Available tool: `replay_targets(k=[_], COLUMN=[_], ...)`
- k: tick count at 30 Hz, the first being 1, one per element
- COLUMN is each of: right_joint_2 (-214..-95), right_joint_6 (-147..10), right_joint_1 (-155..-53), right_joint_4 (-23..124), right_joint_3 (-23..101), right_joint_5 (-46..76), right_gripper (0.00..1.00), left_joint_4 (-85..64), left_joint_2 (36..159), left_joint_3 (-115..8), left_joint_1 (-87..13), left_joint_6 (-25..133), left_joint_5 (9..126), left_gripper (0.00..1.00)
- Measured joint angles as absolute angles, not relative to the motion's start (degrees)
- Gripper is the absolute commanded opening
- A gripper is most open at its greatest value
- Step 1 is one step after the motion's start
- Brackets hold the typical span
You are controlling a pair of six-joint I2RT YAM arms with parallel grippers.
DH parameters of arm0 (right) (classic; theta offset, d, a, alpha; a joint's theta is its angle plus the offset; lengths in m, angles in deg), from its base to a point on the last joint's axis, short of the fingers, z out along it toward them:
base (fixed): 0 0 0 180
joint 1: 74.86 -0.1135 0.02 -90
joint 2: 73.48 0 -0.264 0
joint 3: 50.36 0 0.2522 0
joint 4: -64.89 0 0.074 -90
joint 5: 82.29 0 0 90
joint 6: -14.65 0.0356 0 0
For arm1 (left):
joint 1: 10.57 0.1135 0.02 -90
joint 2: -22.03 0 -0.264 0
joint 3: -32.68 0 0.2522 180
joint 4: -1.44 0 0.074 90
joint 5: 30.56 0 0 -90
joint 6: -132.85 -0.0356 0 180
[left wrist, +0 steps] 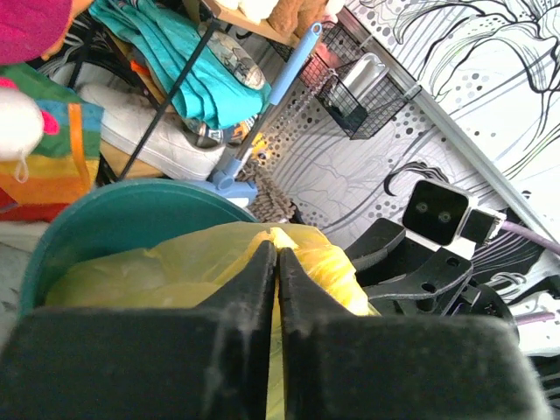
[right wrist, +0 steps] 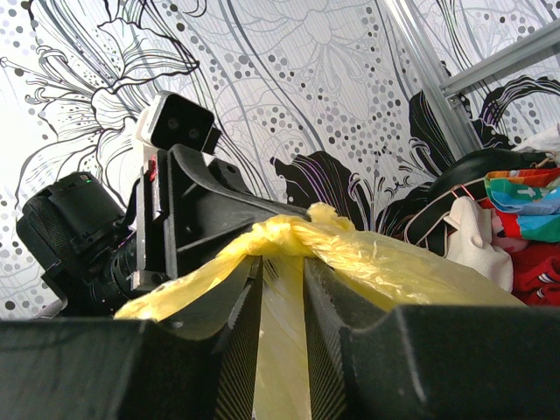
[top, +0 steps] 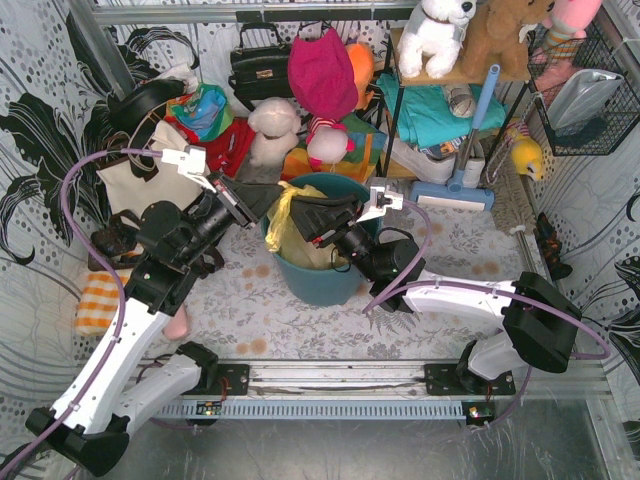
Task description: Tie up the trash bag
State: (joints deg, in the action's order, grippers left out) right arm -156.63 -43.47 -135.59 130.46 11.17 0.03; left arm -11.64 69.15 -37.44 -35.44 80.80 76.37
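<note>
The trash bag [top: 283, 215], thin yellow plastic, sits inside a teal round bin [top: 330, 285] in the middle of the table. Its top is gathered and twisted into a knot-like bunch [right wrist: 293, 232] above the bin. My left gripper [left wrist: 277, 254] comes in from the left, its fingers pressed almost together on a thin fold of the yellow plastic [left wrist: 175, 262]. My right gripper [right wrist: 282, 258] reaches in from the right. It is still slightly open around a band of the bag that runs between its ridged pads [right wrist: 241, 350], just under the bunch. Both grippers meet over the bin [left wrist: 105, 219].
A cream tote bag [top: 135, 180] and plush toys [top: 272, 130] crowd the back behind the bin. A shelf with teal cloth [top: 430, 110] and a blue mop [top: 465, 150] stand at the back right, and a wire basket [top: 585, 90] hangs on the right wall. An orange striped cloth [top: 98, 300] lies at the left.
</note>
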Motion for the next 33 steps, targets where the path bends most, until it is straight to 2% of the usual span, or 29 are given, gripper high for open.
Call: replay_targets(k=[5,11,17,21,28,33], right_joint_2=[-155.1,-148.4,-138.3,-136.6,-141.5,-144.6], right_joint_6=[-43.5,-44.4,-48.4,-52.5,-60.7,-65.4], right_joint_1=[-135.6,-135.6,-135.7,-135.6,-135.6,-135.6], right_joint_4=[129.3,125.3,113.9,98.3,72.0,60.4], right_joint_3=[10.6,7.4,6.8,15.1,36.7,42.5], right_joint_5=[0.0,0.5,0.8,0.2,0.8,2.2], right_gripper=[0.25,0.27,0.33,0.41,0.52,0.55], left_joint_4=[-10.8,-9.7,-8.3,-6.7,-2.3,-1.2], left_joint_2=[69.8,69.6,69.6,69.2,68.4,68.9], left_joint_3=[-37.4,-37.4,-37.4,-37.4,-37.4,-37.4], left_joint_1=[-35.4,-35.4,-35.4,-35.4,-35.5,-35.6], left_joint_6=[80.8,79.1,76.0,73.7,71.4,71.2], left_joint_5=[77.0,77.8,79.8,82.1,86.7,88.1], left_gripper=[0.02,0.01,0.01,0.01,0.01,0.02])
